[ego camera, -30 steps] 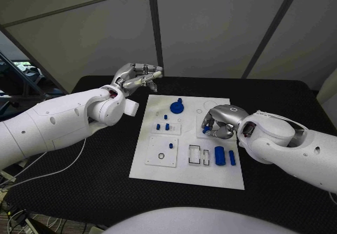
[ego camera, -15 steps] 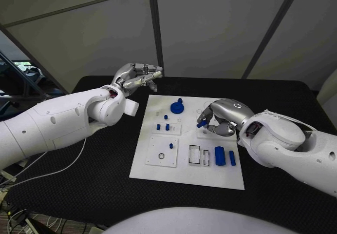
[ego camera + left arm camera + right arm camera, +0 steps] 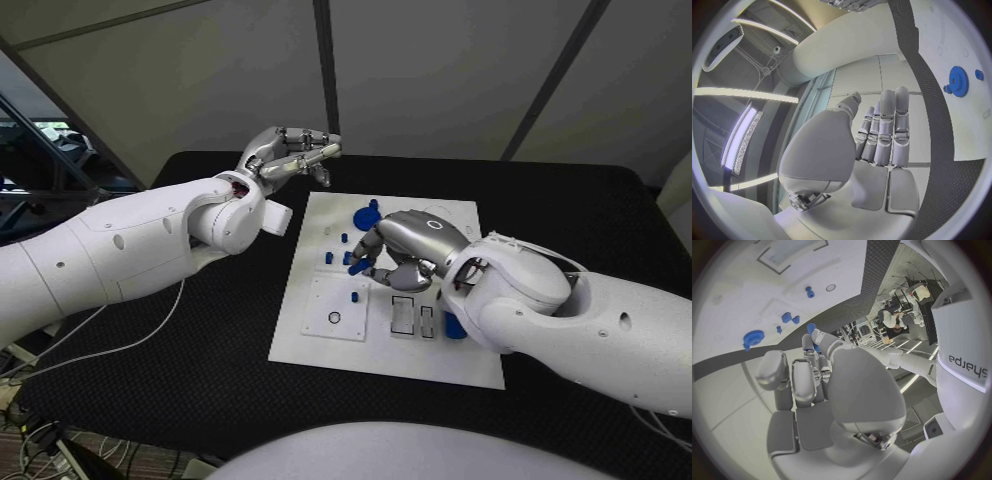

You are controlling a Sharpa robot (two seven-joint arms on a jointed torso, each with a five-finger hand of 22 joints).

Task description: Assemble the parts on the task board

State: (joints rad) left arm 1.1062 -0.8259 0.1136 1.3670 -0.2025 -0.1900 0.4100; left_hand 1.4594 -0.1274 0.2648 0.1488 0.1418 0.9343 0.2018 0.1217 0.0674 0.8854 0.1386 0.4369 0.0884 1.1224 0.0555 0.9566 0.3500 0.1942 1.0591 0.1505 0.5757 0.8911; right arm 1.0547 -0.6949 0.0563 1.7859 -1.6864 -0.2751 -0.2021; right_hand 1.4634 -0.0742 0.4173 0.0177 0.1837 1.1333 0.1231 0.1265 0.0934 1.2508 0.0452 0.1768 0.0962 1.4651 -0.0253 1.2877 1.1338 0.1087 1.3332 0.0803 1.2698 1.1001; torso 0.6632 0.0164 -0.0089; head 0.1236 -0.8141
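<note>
Head view: the right hand (image 3: pixel 392 252) pinches a small blue plastic part (image 3: pixel 356 267) over the white task board (image 3: pixel 325 345) on the black worktop (image 3: pixel 173 390); several parts still lie loose.

Left wrist view: the left hand (image 3: pixel 879 145), fingers apart, holds nothing.

Right wrist view: the blue gear (image 3: pixel 753 337) sits on the board; assembly looks barely begun.

Glossy white arms, silver segmented left hand (image 3: pixel 289 152), right hand (image 3: pixel 404 245), thin white cables

Grey wall panels (image 3: pixel 433 70) with dark seams stand behind the black tabletop (image 3: pixel 577 210). White cables (image 3: pixel 87 345) trail over its left edge. Long ceiling lights (image 3: pixel 745 135) glow overhead.
</note>
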